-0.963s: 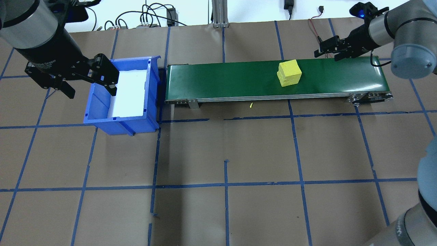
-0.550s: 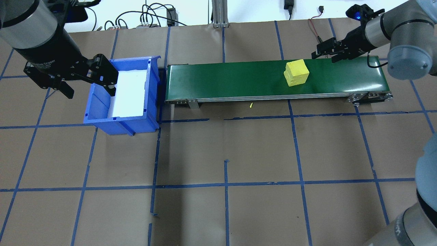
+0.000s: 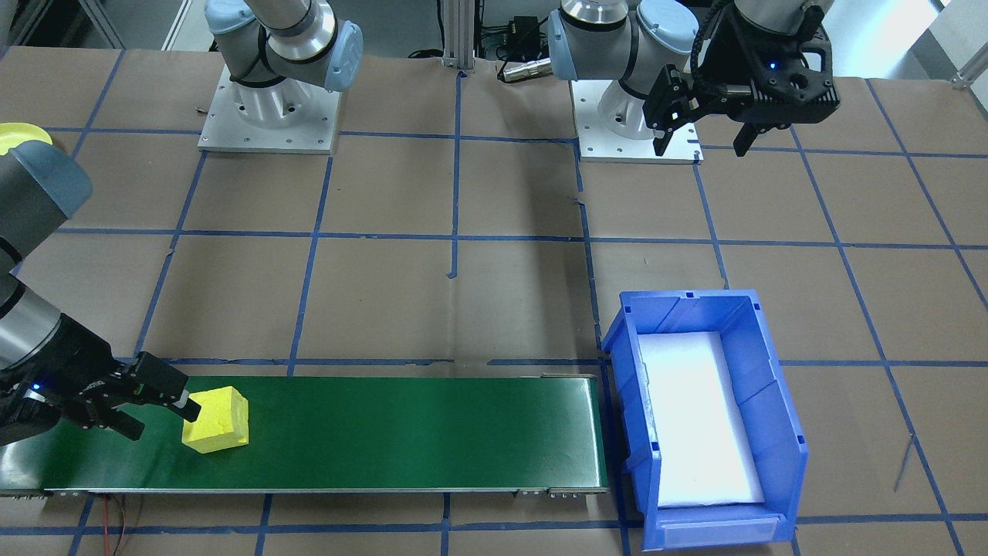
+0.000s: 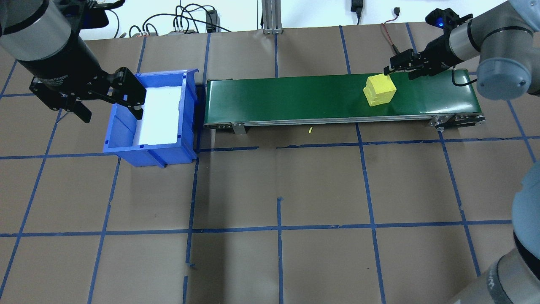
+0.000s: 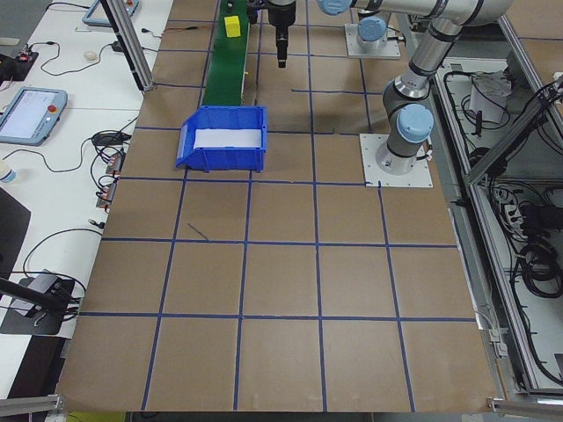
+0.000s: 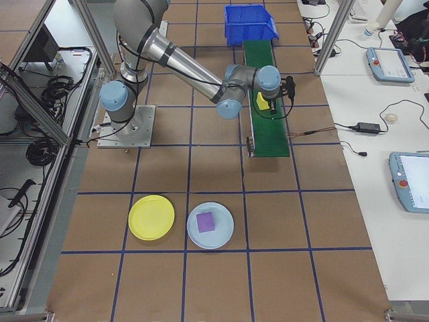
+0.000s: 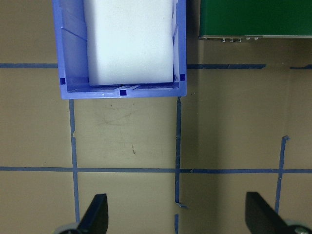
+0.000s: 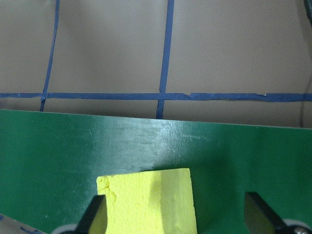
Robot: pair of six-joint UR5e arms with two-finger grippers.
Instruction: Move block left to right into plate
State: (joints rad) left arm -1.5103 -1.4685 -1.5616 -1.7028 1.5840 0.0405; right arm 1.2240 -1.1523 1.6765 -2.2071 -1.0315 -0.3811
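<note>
Left gripper point(image 4: 110, 103) hangs above bare tabletop on the robot's side of the blue bin point(image 4: 173, 143), fingers point(image 7: 95, 214) spread wide with nothing between them. The bin sits on the tabletop point(image 4: 295, 190), holds a white foam liner point(image 4: 158, 114) and butts against the left end of the green conveyor belt point(image 4: 287, 99). Yellow block point(image 4: 380, 89) rests on the belt toward its right end. Right gripper point(image 4: 398, 68) is low at the block's far right side, fingers point(image 8: 258, 214) apart; in the right wrist view the block lies between them toward one finger, and contact cannot be confirmed. Yellow plate point(image 6: 151, 217) lies on the tabletop well apart from the belt, off its right end on the robot's side. Just beside it is a pale blue plate point(image 6: 221, 236) carrying a purple block point(image 6: 205, 221).
</note>
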